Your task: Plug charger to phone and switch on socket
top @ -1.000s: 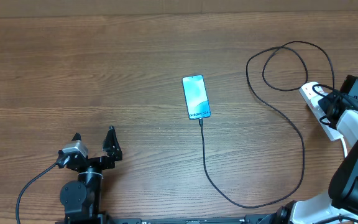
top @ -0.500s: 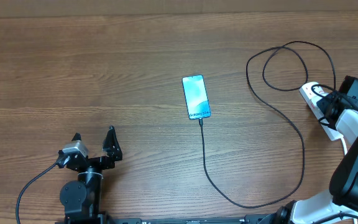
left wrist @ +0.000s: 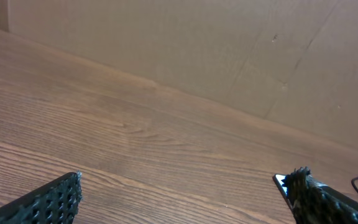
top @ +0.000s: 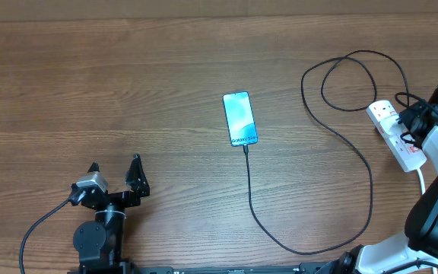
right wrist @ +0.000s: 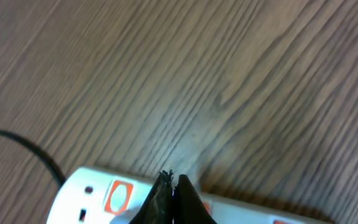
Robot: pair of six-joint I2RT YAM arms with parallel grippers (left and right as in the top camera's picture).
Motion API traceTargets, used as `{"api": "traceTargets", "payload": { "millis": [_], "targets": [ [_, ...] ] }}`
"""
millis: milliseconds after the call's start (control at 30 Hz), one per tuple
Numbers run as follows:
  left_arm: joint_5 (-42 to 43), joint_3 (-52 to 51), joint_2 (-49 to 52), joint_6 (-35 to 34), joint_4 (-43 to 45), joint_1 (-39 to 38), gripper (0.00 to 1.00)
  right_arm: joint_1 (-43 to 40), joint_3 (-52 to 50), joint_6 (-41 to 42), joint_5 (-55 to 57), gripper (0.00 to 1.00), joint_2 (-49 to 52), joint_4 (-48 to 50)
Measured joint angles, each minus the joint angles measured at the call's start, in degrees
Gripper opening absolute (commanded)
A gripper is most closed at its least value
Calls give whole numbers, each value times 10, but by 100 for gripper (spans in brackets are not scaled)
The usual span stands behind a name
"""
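Centrally, the phone [top: 240, 118] lies flat on the wooden table [top: 128, 76], screen lit, with the connector tip [top: 245, 148] at its near end. From there the black charger cable [top: 371, 183] runs near, then curves right and far in a loop to the white power strip [top: 390, 114] at the right edge. At that strip the right gripper [right wrist: 171, 183] points down just beside a red switch [right wrist: 118, 196], fingers pressed together and holding nothing; whether it touches cannot be told. Near-left, the left gripper [left wrist: 185, 193] has its jaws spread wide and is empty, well apart from all else.

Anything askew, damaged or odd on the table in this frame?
Nothing stands out. The phone lies flat. The charger cable meets its near end and loops loosely to the power strip, where the shut right gripper hovers. The left gripper sits open, apart.
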Motion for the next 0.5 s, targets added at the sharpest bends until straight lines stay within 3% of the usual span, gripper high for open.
{"api": "traceTargets", "payload": {
  "millis": [500],
  "targets": [
    [0,0,0,0,0,0,99,1,0,0,-16,4,7,-11]
  ]
}}
